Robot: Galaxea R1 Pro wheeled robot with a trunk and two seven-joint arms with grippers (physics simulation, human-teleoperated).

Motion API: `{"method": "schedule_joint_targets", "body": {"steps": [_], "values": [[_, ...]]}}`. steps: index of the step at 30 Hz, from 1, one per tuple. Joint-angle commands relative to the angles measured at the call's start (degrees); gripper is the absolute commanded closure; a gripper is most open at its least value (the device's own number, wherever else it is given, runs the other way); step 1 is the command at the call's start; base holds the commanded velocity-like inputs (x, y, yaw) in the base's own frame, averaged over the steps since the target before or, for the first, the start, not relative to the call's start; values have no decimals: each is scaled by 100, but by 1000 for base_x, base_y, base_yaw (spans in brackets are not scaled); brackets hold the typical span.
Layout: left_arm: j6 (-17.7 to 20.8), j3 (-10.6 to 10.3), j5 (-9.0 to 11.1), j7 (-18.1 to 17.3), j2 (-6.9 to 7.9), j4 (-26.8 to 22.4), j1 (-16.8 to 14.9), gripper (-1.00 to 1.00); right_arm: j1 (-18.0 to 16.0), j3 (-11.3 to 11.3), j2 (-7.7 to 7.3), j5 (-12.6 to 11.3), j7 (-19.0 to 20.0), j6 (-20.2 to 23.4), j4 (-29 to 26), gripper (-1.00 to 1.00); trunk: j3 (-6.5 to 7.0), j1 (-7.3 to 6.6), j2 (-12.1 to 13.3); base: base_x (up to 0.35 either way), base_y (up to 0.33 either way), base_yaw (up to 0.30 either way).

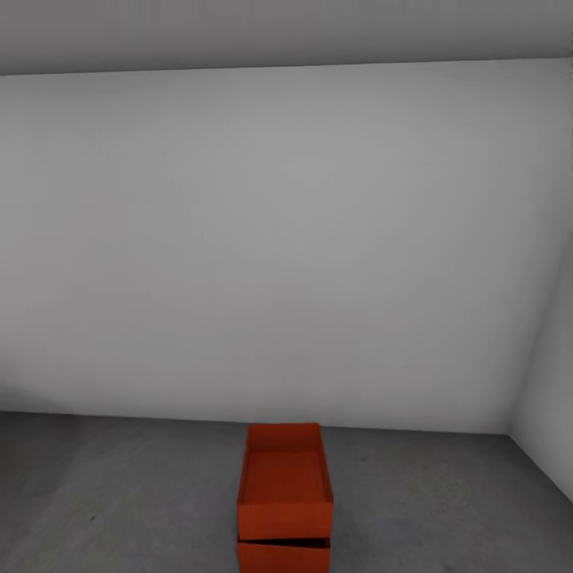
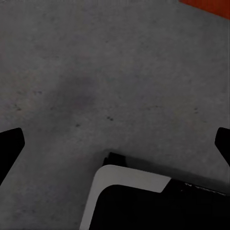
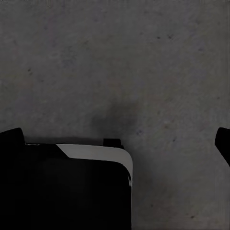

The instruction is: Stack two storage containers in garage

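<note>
No text, label, brand, number or sign can be read on any surface in these views.

Left wrist view: left end effector [image 2: 115,143] shows as two flat black fingertips [image 2: 10,143], one at each picture edge — matte, no markings legible. Between them sits part of the robot body [image 2: 143,201]: a black panel with a rounded white rim and a small black block at its upper edge.

Right wrist view: right end effector [image 3: 115,141], same black fingertips [image 3: 223,143]. Body part [image 3: 72,187] — black panel, white-grey rounded rim, small black tab on top.
</note>
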Motion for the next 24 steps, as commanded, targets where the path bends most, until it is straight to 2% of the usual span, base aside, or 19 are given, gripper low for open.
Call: {"method": "schedule_joint_targets", "body": {"steps": [1, 16, 21, 24], "values": [[-17, -47, 63, -4, -1, 8, -2, -100, -6, -48, 0, 58, -30, -30, 19, -100, 8, 2, -2, 0, 0, 0], [-11, -31, 117, 27, -32, 51, -2, -100, -6, -64, -70, 35, -37, -21, 19, -100, 114, 2, -2, 0, 0, 0], [27, -24, 130, 30, -104, 72, -2, -100, -6, -70, -87, 29, -36, -21, 19, -100, 135, 2, -2, 0, 0, 0], [45, -23, 133, 31, -185, 75, -2, -100, -6, -72, -174, 27, -36, -27, 19, -100, 146, 2, -2, 0, 0, 0]]}}
